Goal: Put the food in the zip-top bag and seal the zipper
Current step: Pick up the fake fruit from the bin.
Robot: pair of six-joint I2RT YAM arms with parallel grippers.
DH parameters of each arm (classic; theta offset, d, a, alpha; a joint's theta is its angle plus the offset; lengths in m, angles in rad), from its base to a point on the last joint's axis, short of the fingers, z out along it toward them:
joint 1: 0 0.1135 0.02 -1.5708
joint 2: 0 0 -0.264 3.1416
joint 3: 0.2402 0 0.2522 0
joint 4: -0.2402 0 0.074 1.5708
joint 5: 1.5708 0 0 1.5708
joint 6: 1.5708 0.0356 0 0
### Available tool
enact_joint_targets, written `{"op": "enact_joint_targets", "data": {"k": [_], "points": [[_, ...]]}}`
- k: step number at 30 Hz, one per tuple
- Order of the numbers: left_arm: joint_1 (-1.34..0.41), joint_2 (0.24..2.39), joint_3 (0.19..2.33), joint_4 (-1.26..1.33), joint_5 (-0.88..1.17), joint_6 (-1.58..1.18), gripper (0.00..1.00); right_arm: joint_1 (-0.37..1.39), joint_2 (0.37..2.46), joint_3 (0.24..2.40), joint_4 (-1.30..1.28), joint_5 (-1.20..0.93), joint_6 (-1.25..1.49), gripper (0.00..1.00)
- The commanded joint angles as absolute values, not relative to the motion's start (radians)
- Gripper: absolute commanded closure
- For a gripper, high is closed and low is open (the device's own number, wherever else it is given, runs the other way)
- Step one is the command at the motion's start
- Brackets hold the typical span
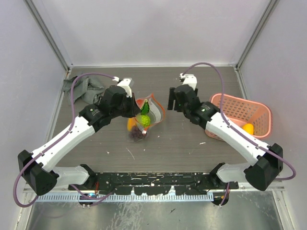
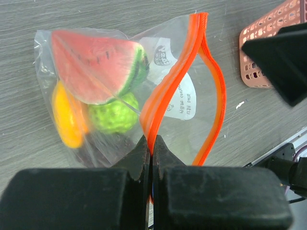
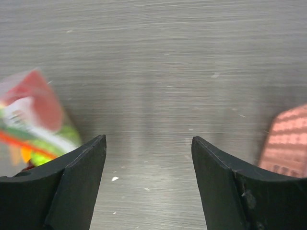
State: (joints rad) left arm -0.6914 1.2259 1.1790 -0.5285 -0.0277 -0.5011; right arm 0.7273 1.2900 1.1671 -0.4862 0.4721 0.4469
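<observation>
Zip-top bag (image 2: 180, 103) at mid-worktop (image 2: 57, 14), watermelon slice (image 2: 96, 62) and green fruit (image 2: 112, 115) inside, mouth gaping; left tool (image 2: 151, 143) clamped on zipper (image 2: 175, 79), right tool (image 3: 148, 143) open nearby on the right; filling step, judged — food left in the basket needs to go in first.

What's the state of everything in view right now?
zip-top bag, holds watermelon slice, green fruit, orange piece
zipper, unsealed, gaping
left end effector, shut on zipper
right end effector, open, empty
pink basket, upright, orange-yellow piece inside
</observation>
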Motion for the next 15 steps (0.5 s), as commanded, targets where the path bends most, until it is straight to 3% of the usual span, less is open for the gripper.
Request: {"op": "enact_joint_targets", "data": {"k": [1, 15], "points": [[-0.682, 1.194, 1.202, -0.492, -0.051, -0.479, 1.00, 0.583, 1.194, 1.193, -0.610, 0.475, 0.468, 0.23], [-0.680, 1.198, 1.202, -0.491, -0.039, -0.479, 1.00, 0.046, 1.129, 1.138, -0.648, 0.231, 0.476, 0.10]]}}
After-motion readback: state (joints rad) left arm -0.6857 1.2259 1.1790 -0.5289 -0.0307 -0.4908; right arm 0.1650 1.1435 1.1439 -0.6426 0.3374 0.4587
